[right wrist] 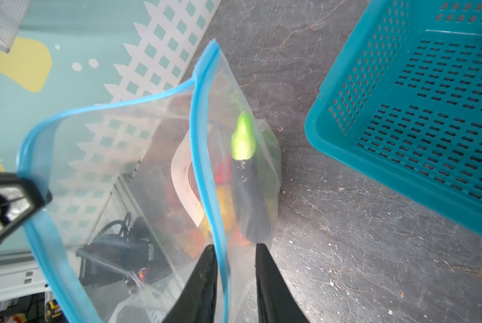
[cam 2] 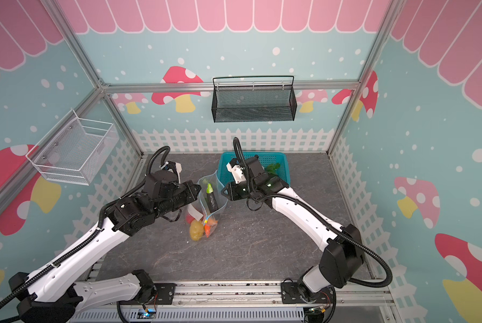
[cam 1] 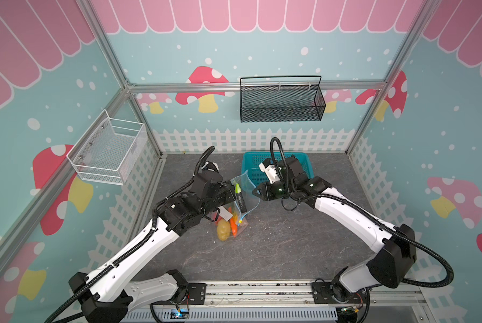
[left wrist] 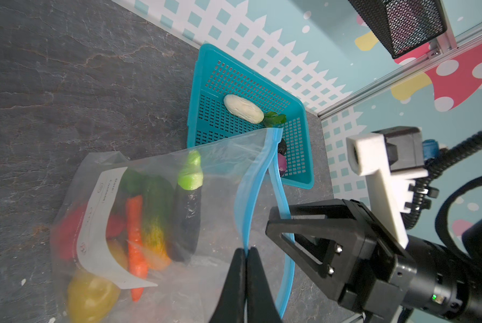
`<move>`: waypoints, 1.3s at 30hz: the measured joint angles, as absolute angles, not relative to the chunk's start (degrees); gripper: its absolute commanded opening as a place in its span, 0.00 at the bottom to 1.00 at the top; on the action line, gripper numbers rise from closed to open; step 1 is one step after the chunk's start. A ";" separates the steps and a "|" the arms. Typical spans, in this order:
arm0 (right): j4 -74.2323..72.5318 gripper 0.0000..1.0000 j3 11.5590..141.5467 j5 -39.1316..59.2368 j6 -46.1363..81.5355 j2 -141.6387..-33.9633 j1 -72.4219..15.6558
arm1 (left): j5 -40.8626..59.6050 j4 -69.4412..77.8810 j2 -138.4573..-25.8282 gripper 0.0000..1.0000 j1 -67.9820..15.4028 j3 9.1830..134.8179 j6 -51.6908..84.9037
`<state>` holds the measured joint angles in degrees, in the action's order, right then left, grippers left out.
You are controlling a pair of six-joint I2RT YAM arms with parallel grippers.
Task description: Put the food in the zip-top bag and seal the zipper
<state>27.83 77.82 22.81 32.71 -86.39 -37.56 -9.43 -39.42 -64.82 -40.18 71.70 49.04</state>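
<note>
Left tool is pinched tight on the blue zipper, lifting the mouth of the zip-top bag while its bottom rests on the worktop. Right tool stands apart, the other zipper lip running between its fingers. Eggplant, carrot and potato are inside. The white radish lies in the teal basket beside the bag.

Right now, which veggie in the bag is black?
The eggplant: its body is nearly black under a light green cap. The carrot is orange and the potato yellow.
</note>
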 measured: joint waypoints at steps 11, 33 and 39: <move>25.28 0.09 78.26 25.10 33.54 -82.96 -37.67 | -9.21 -39.40 -64.71 0.00 -39.42 71.72 49.04; 34.44 0.49 89.71 16.67 31.29 -87.02 -41.60 | -9.21 -40.45 -59.83 0.00 -37.91 72.47 48.62; 38.61 0.49 90.74 13.37 30.17 -87.74 -42.48 | -9.19 -40.40 -60.05 0.00 -37.89 72.42 48.62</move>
